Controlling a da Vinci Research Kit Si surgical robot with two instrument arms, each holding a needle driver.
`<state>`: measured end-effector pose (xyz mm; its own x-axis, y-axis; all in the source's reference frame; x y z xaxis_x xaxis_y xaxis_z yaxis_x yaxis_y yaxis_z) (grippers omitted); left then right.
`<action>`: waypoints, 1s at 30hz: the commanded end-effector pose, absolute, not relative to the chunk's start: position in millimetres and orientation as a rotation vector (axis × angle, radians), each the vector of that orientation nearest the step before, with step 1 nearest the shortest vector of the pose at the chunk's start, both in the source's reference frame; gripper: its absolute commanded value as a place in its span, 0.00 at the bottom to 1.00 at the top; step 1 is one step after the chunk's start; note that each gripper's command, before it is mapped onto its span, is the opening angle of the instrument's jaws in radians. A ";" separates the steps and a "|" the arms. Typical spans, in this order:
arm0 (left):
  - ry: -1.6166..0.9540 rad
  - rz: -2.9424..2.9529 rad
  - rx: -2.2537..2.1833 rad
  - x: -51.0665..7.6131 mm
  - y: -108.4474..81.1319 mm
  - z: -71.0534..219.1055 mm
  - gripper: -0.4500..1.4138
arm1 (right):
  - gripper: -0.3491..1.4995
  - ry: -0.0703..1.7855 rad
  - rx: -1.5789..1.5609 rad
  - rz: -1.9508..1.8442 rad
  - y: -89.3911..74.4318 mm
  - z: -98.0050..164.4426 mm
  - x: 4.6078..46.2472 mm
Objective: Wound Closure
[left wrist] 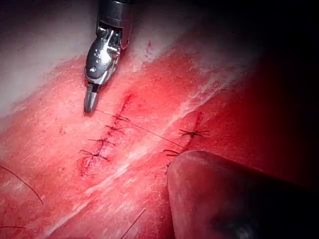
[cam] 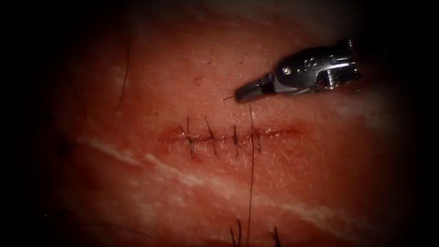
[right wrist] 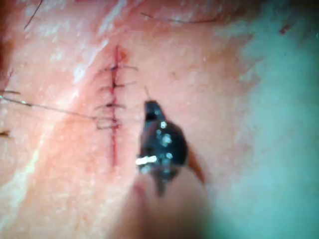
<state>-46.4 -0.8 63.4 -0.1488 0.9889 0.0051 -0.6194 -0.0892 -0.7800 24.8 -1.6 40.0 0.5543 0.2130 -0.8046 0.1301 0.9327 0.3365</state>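
Your right tool (cam: 242,93) sits just above the cut (cam: 228,136) on the tissue (cam: 320,174), toward the cut's right part, at about one o'clock from the stitches (cam: 212,137). Its jaws are pressed together on what they hold (cam: 228,97); you see just a short end poking out of the tip toward nine o'clock, so whether it is needle or thread, and where along its length you hold it, cannot be told. The thread (cam: 250,183) runs from just under the jaws straight down toward six o'clock, crossing the cut beside the rightmost stitch. Four stitches cross the cut, whose right end stays unstitched. Cut ends (cam: 238,235) lie at six o'clock.
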 end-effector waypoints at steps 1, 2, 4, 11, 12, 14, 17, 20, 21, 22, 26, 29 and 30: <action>-0.771 1.599 -0.656 -47.2 -1.5 64.1 0.00 | 0.00 0.978 0.363 0.054 -2.2 41.0 25.2; -0.772 1.599 -0.656 -47.3 -1.5 64.1 0.00 | 0.00 0.971 0.352 0.055 -2.1 41.1 25.2; -0.771 1.605 -0.660 -47.5 -1.4 64.2 0.00 | 0.00 0.959 0.338 0.060 -1.7 41.4 25.0; -0.774 1.628 -0.671 -47.9 -1.3 64.3 0.00 | 0.00 0.957 0.293 0.099 -0.5 41.9 24.0; -0.774 1.629 -0.672 -47.9 -1.4 64.3 0.00 | 0.00 0.961 0.286 0.102 -0.3 41.9 23.9; -0.774 1.631 -0.673 -47.9 -1.5 64.4 0.00 | 0.00 0.965 0.278 0.111 0.2 41.8 23.8; -0.774 1.638 -0.672 -48.1 -2.0 64.8 0.00 | 0.00 0.967 0.272 0.114 0.4 41.9 23.9; -0.779 1.660 -0.662 -48.3 -3.0 65.2 0.00 | 0.00 0.971 0.267 0.114 0.5 41.9 23.9; -0.779 1.671 -0.659 -48.3 -3.3 65.2 0.00 | 0.00 0.971 0.262 0.114 0.6 41.9 23.9; -0.779 1.680 -0.660 -48.5 -3.6 65.2 0.00 | 0.00 0.971 0.257 0.114 0.7 41.9 23.9; -0.787 1.700 -0.661 -48.9 -4.5 64.8 0.00 | 0.00 0.973 0.231 0.134 1.4 41.7 23.4; -0.789 1.708 -0.660 -49.1 -5.1 64.5 0.00 | 0.00 0.978 0.222 0.138 1.6 41.6 23.2; -0.789 1.711 -0.658 -49.2 -5.2 64.5 0.00 | 0.00 0.977 0.222 0.139 1.6 41.5 23.1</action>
